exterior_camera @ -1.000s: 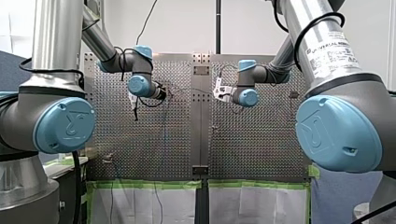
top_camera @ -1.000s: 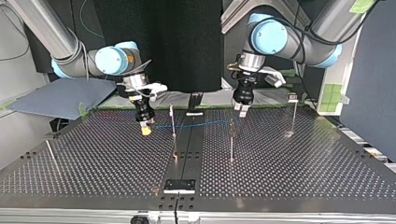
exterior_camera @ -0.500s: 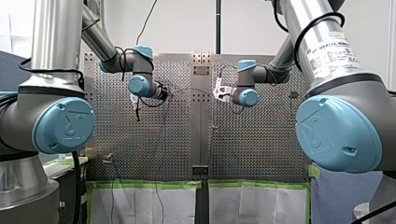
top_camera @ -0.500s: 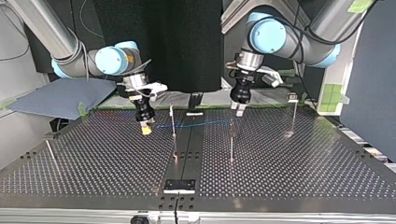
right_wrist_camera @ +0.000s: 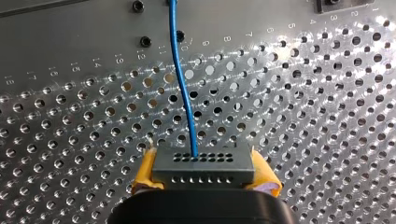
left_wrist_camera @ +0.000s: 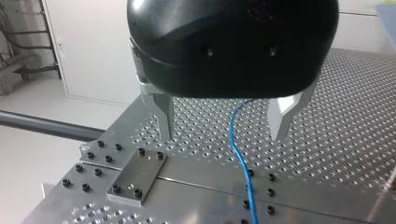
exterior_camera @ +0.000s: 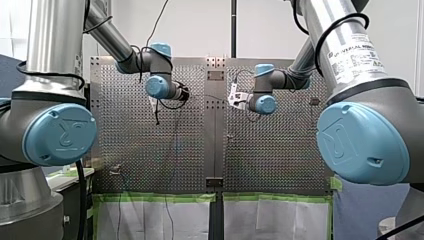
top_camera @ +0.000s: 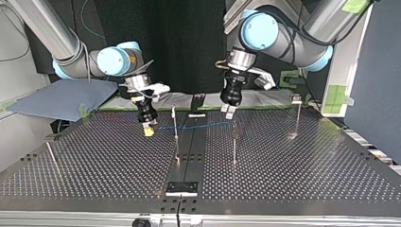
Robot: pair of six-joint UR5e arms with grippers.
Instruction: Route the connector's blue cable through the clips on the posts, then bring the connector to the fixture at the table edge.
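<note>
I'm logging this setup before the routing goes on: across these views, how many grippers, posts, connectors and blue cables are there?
Grippers: 2, my left gripper and my right gripper
Posts: 4
Connector: 1
Blue cable: 1
Total: 8

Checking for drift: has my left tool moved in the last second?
Yes. In the top view the left tool has shifted toward the view's left, nearer the table's centre strip.

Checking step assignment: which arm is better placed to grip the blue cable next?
Left, likely: my left tool hangs open right over the blue cable; my right tool is shut on the connector.
</note>
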